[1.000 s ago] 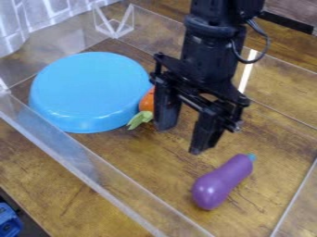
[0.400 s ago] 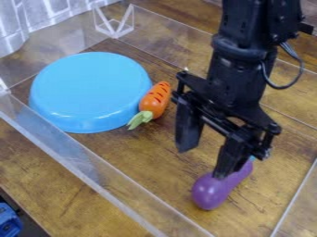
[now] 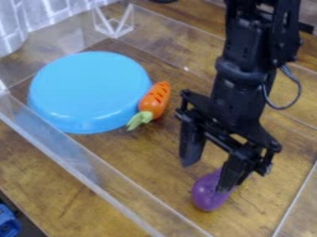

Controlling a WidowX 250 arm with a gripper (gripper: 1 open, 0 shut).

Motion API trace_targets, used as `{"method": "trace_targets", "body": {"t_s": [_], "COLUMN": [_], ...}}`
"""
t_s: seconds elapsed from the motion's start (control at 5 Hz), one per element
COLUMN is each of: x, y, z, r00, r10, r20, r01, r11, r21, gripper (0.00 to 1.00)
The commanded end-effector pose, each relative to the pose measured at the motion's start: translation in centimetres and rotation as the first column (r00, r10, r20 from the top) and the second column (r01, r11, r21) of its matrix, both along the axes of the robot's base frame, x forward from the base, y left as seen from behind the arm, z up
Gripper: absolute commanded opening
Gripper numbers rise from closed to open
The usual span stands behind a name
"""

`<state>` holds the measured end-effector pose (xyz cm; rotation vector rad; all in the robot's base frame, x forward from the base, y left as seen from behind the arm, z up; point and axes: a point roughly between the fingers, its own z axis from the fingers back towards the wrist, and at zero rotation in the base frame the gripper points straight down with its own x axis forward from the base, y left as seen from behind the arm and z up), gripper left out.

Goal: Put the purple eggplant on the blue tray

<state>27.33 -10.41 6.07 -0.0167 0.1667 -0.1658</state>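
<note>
The purple eggplant (image 3: 209, 193) lies on the wooden table at the lower right, mostly hidden behind my gripper; only its fat rounded end shows. My black gripper (image 3: 213, 163) hangs over it, open, with one finger (image 3: 191, 144) to the left of the eggplant and the other (image 3: 233, 171) over its upper part. Whether the fingers touch it cannot be told. The blue tray (image 3: 87, 91) is round and light blue and sits at the left, well apart from the gripper.
An orange carrot (image 3: 152, 102) with a green top lies against the tray's right rim. A clear plastic wall (image 3: 74, 157) runs along the front left edge and another along the back. A clear stand (image 3: 114, 18) stands at the back.
My gripper has moved right and down from beside the carrot to over the eggplant, now covering most of it. The eggplant, carrot and tray have not moved.
</note>
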Motion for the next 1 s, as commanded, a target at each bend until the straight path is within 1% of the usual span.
{"method": "trace_targets", "body": {"t_s": [0.0, 0.2, 0.4, 0.6, 0.8], "x": [0.6, 0.9, 1.0, 0.7, 0.9], "y": [-1.0, -1.1, -1.2, -1.3, -0.7], "z": [-0.4, -1.8, -3.1, -3.3, -2.9], "r00": [0.999, 0.998, 0.998, 0.998, 0.999], "r10": [-0.030, -0.035, -0.045, -0.051, -0.038], "r20": [0.042, 0.043, 0.034, 0.031, 0.036], "r01": [0.031, 0.036, 0.045, 0.052, 0.038], "r11": [0.999, 0.999, 0.999, 0.999, 0.999], "r21": [-0.011, -0.008, -0.013, -0.015, -0.005], "gripper": [1.00, 1.00, 1.00, 1.00, 0.00]}}
